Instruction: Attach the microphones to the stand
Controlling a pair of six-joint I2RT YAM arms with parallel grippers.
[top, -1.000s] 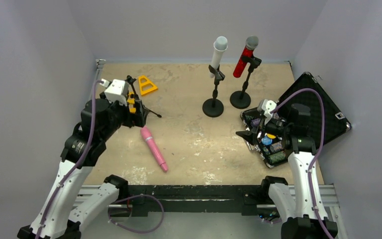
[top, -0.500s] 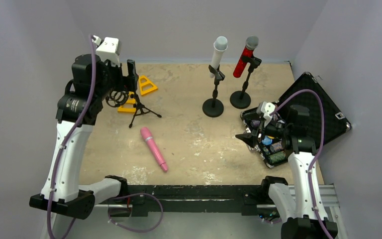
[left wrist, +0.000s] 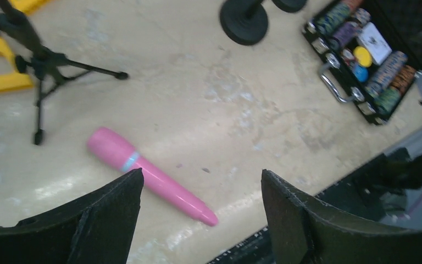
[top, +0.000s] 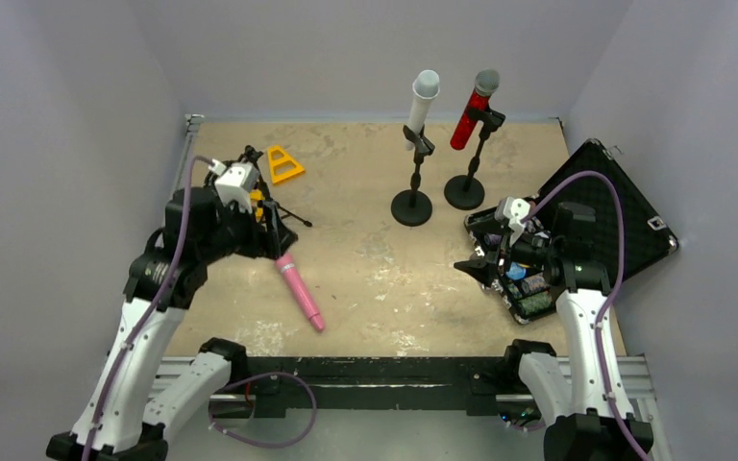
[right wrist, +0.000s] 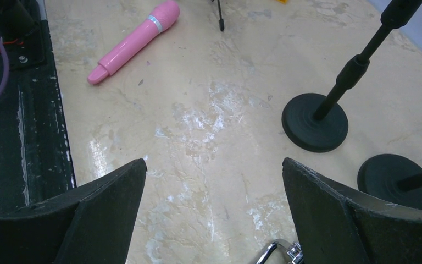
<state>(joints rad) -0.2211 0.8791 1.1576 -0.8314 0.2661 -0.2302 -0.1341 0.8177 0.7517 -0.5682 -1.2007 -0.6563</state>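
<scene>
The pink microphone (top: 298, 288) lies flat on the table, head toward the back left; it also shows in the left wrist view (left wrist: 143, 175) and the right wrist view (right wrist: 134, 41). My left gripper (top: 271, 235) is open and empty, hovering high above its head end (left wrist: 200, 176). A small black tripod stand (left wrist: 41, 55) stands empty right behind it. The white microphone (top: 422, 101) and the glittery red microphone (top: 474, 110) sit clipped in two round-based stands at the back. My right gripper (top: 476, 261) is open and empty over bare table (right wrist: 214, 162).
An open black case of poker chips (top: 524, 279) lies under my right arm, its lid (top: 615, 216) flat at the right. Two yellow triangular pieces (top: 283, 163) lie at the back left. The round stand bases (right wrist: 314, 122) stand mid-back. Grey walls enclose the table.
My left arm swung up and back toward the far left, then came down again; it now hovers closer to the pink microphone's head than before. The right arm has barely moved.
</scene>
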